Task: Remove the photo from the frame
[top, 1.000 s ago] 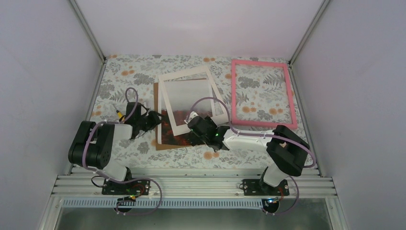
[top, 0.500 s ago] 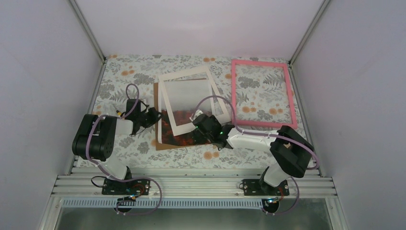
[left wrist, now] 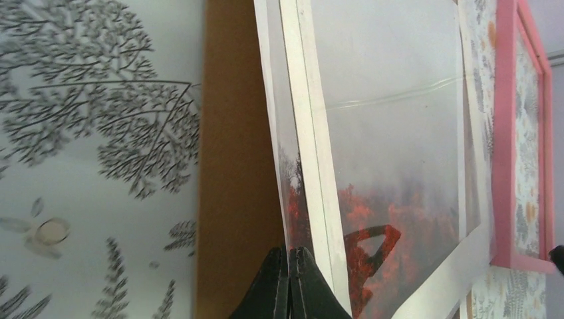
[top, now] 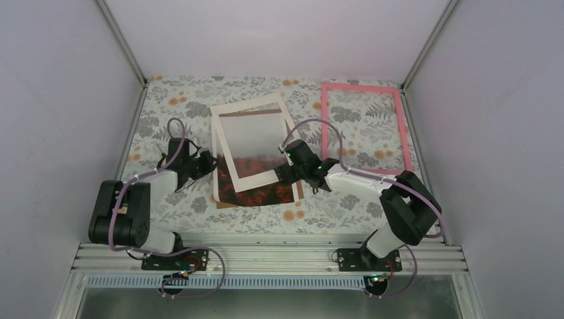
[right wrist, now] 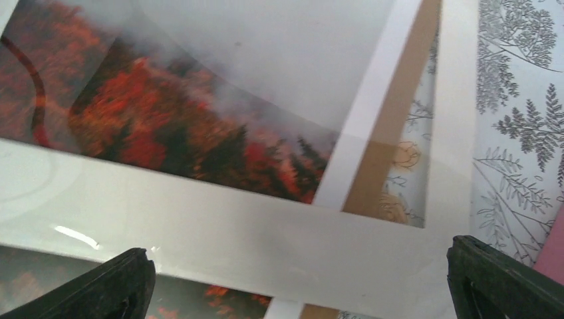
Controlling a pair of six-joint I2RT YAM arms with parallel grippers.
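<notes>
The photo, red-orange trees under grey mist, lies on a brown backing board, partly under a tilted cream mat board that carries a clear sheet. The empty pink frame lies apart at the back right. My left gripper is at the photo's left side. In the left wrist view its fingers are pressed together, and the photo's left edge runs into the seam between them. My right gripper hovers wide open over the mat's lower strip, nothing between its fingers.
The table has a floral cloth. Plain walls with metal corner posts close in the back and both sides. The pink frame shows at the right of the left wrist view, and its corner shows in the right wrist view.
My left gripper has shut at the photo's left edge. My right gripper moved toward the back right, and the mat and the photo slid together a little to the left and front.
</notes>
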